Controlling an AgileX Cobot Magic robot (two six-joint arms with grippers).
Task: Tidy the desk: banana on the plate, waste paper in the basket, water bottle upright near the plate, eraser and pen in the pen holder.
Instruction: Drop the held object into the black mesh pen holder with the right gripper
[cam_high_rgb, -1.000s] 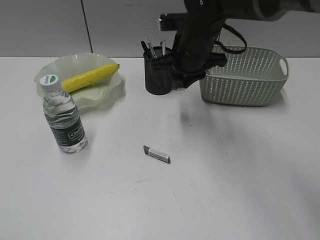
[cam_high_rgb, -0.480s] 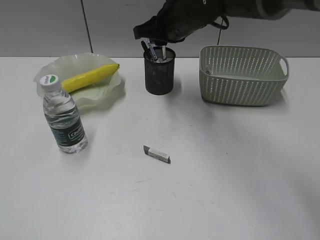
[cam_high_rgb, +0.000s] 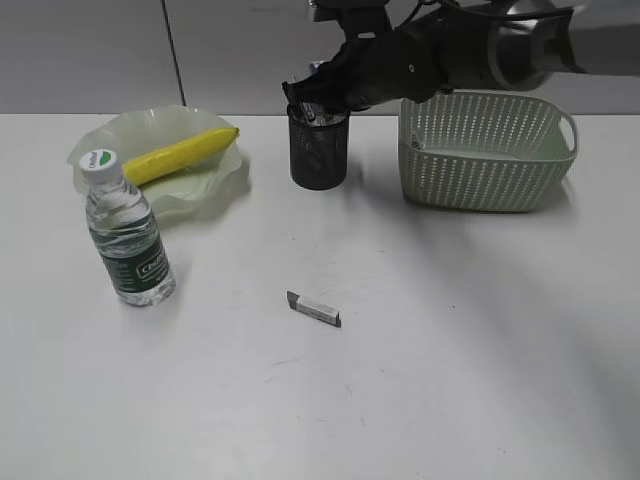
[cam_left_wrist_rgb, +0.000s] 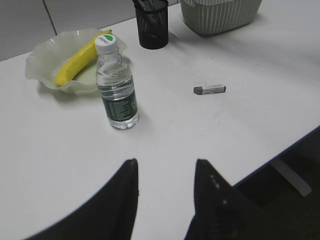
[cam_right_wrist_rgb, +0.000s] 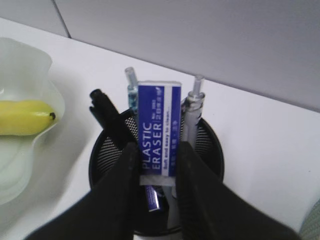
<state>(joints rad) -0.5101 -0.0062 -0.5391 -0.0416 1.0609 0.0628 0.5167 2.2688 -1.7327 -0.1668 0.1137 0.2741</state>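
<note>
My right gripper (cam_right_wrist_rgb: 157, 145) is shut on a blue eraser (cam_right_wrist_rgb: 159, 129) and holds it upright just over the mouth of the black mesh pen holder (cam_right_wrist_rgb: 207, 150). The holder has several pens (cam_right_wrist_rgb: 193, 110) in it and stands mid-back on the table (cam_high_rgb: 320, 155). A small grey-white eraser (cam_high_rgb: 314, 308) lies on the table centre. The banana (cam_high_rgb: 180, 153) lies on the pale green plate (cam_high_rgb: 220, 185). The water bottle (cam_high_rgb: 128, 240) stands upright in front of the plate. My left gripper (cam_left_wrist_rgb: 165, 162) is open and empty above the near table edge. No waste paper shows.
The green mesh basket (cam_high_rgb: 490, 160) stands at the back right beside the pen holder. The right arm (cam_high_rgb: 420, 60) reaches in from the upper right above the basket. In the left wrist view the table edge (cam_left_wrist_rgb: 280, 150) drops off at the lower right.
The right arm rose from beside the pen holder, swung left, and now sits over the holder's mouth. Bottle, banana and the eraser on the table have not moved.
</note>
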